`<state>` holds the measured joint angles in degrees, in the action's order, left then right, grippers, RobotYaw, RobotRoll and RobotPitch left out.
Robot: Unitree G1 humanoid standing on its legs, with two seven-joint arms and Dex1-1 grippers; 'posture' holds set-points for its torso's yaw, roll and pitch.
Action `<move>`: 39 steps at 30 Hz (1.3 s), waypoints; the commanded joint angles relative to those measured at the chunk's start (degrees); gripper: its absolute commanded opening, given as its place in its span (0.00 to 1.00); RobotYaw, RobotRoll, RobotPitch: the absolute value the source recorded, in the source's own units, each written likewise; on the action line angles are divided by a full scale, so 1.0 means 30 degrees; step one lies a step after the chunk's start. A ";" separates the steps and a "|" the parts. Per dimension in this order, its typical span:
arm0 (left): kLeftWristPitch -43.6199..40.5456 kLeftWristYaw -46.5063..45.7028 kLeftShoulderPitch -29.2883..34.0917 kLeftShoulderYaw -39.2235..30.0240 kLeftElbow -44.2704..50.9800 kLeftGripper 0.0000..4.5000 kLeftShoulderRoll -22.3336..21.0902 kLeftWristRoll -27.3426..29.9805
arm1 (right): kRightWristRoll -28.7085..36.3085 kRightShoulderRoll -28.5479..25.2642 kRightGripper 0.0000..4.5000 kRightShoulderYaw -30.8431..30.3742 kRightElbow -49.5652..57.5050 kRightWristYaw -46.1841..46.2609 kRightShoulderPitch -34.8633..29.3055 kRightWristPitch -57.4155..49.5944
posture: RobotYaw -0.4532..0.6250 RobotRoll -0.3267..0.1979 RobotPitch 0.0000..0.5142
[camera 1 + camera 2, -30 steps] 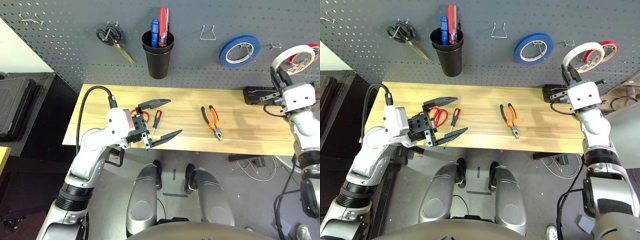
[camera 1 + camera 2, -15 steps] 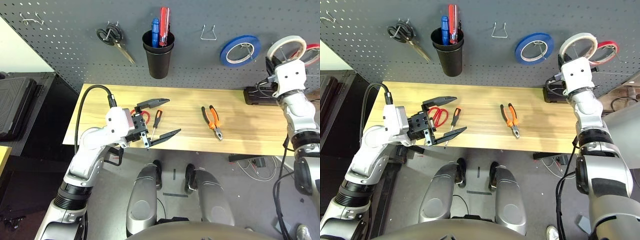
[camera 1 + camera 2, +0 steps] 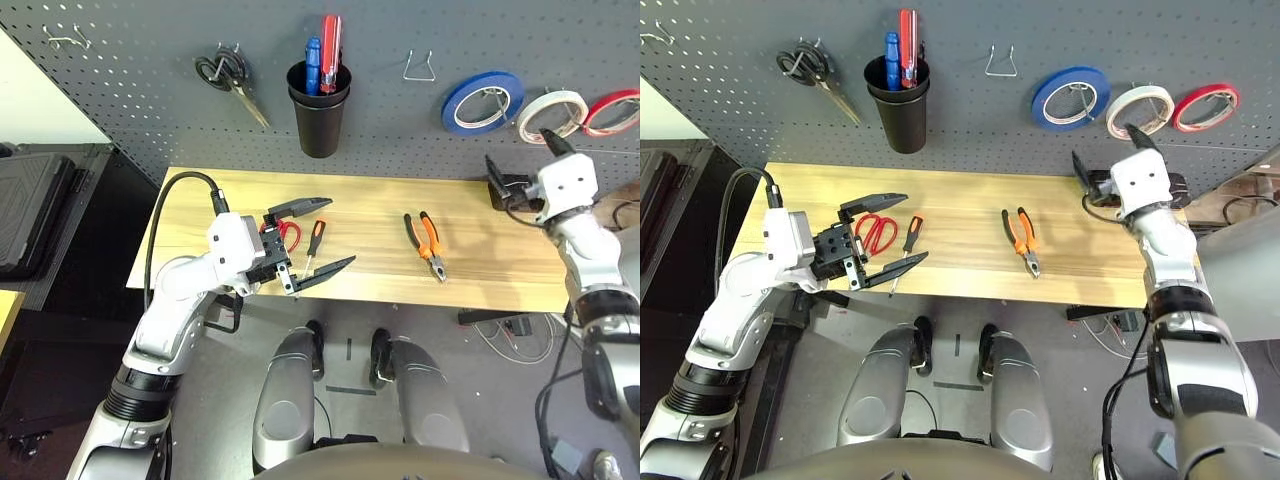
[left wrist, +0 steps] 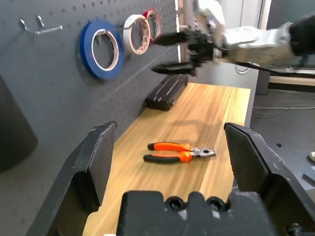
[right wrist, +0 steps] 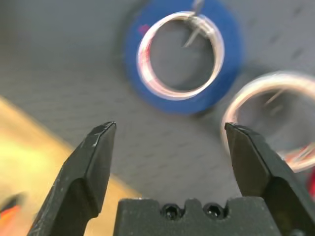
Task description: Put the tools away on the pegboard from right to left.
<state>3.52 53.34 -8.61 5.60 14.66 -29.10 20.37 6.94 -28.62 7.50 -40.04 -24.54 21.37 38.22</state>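
The whitish tape roll (image 3: pixel 551 103) hangs on a hook of the dark grey pegboard (image 3: pixel 120 90), between the blue roll (image 3: pixel 483 100) and the red roll (image 3: pixel 612 112). My right gripper (image 3: pixel 525 158) is open just below and left of it, apart from it. Orange-and-black pliers (image 3: pixel 425 243) lie mid-table. The slim screwdriver (image 3: pixel 312 243) and the red-handled scissors (image 3: pixel 283 232) lie at the left. My left gripper (image 3: pixel 338 233) hovers open over the screwdriver, holding nothing. The right wrist view looks at the blue roll (image 5: pixel 182 59) and the whitish roll (image 5: pixel 268 118).
A black cup (image 3: pixel 319 110) on the board holds a blue and a red tool. Black-handled scissors (image 3: pixel 228 80) hang to its left. An empty wire hook (image 3: pixel 418 68) sits between cup and blue roll. A black case (image 4: pixel 166 92) lies at the table's back right.
My right gripper opened and left the whitish tape roll on its hook, then drew back down and to the left. The left arm has barely moved.
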 commanded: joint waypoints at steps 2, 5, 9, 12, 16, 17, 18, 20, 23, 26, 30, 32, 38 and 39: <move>-0.0239 0.0132 0.0397 -0.0116 -0.0328 1.00 -0.0438 -0.0207 | 0.0937 0.0176 1.00 -0.0058 0.4474 -0.0157 -0.2430 -0.5399 | 0.55 0.62 0.48; -0.0594 0.0341 0.0485 -0.0058 -0.0700 1.00 -0.1259 -0.0748 | 0.0964 0.0295 1.00 -0.0053 0.6519 0.0508 -0.3333 -0.9821 | 0.54 0.62 0.48; -0.1057 0.0496 0.0353 0.0184 -0.1257 1.00 -0.2202 -0.1453 | 0.0808 0.0154 1.00 -0.0311 0.7722 0.0740 -0.3534 -1.4825 | 0.54 0.62 0.49; -0.1523 0.0622 0.0206 0.0508 -0.1714 1.00 -0.2827 -0.2205 | 0.0845 0.0185 1.00 -0.0356 0.8156 0.0716 -0.3286 -1.7353 | 0.54 0.62 0.50; -0.1264 0.0667 -0.0123 0.1051 -0.2544 1.00 -0.3177 -0.3386 | 0.1109 0.0461 1.00 -0.0263 0.8732 0.0799 -0.2839 -1.9953 | 0.54 0.62 0.51; -0.1199 0.0647 -0.0271 0.1186 -0.2724 1.00 -0.3197 -0.3657 | 0.1104 0.0493 1.00 -0.0404 0.8906 0.0676 -0.2742 -2.0516 | 0.54 0.62 0.52; -0.1052 0.0674 -0.0429 0.1335 -0.2961 1.00 -0.3189 -0.3916 | 0.1143 0.0536 1.00 -0.0720 0.9197 0.0446 -0.2630 -2.1473 | 0.54 0.62 0.52; -0.0781 0.0760 -0.0676 0.1565 -0.3290 1.00 -0.3155 -0.4290 | 0.1257 0.0784 1.00 -0.1070 0.9856 0.0363 -0.2486 -2.3014 | 0.53 0.62 0.53; -0.0637 0.0813 -0.0860 0.1744 -0.3524 1.00 -0.3041 -0.4509 | 0.1189 0.1278 1.00 -0.1433 1.0685 0.0663 -0.2193 -2.4593 | 0.54 0.62 0.54; -0.0623 0.0858 -0.1003 0.1880 -0.3705 1.00 -0.3017 -0.4657 | 0.0883 0.1732 1.00 -0.1848 1.0935 0.1181 -0.1559 -2.6170 | 0.54 0.62 0.55; -0.0860 0.1020 -0.1038 0.2007 -0.3619 1.00 -0.3079 -0.4750 | 0.0527 0.2338 1.00 -0.2327 1.0314 0.1844 -0.0427 -2.7754 | 0.54 0.62 0.58; -0.0956 0.1089 -0.0969 0.2088 -0.3478 1.00 -0.3044 -0.4764 | 0.0368 0.2969 1.00 -0.2339 0.9484 0.2492 0.0355 -2.8340 | 0.54 0.62 0.59; -0.1187 0.1117 -0.0827 0.2336 -0.3202 1.00 -0.3062 -0.4853 | -0.0146 0.4226 1.00 -0.2533 0.7226 0.3672 0.2070 -2.9219 | 0.56 0.62 0.60; -0.1198 0.1098 -0.0840 0.2355 -0.3214 1.00 -0.3057 -0.4880 | -0.0268 0.4309 1.00 -0.2600 0.6813 0.3789 0.2345 -2.9229 | 0.56 0.62 0.60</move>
<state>0.30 56.10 -12.07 11.54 3.95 -38.23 6.56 7.35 -15.89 0.33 -17.30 -14.02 28.19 -48.50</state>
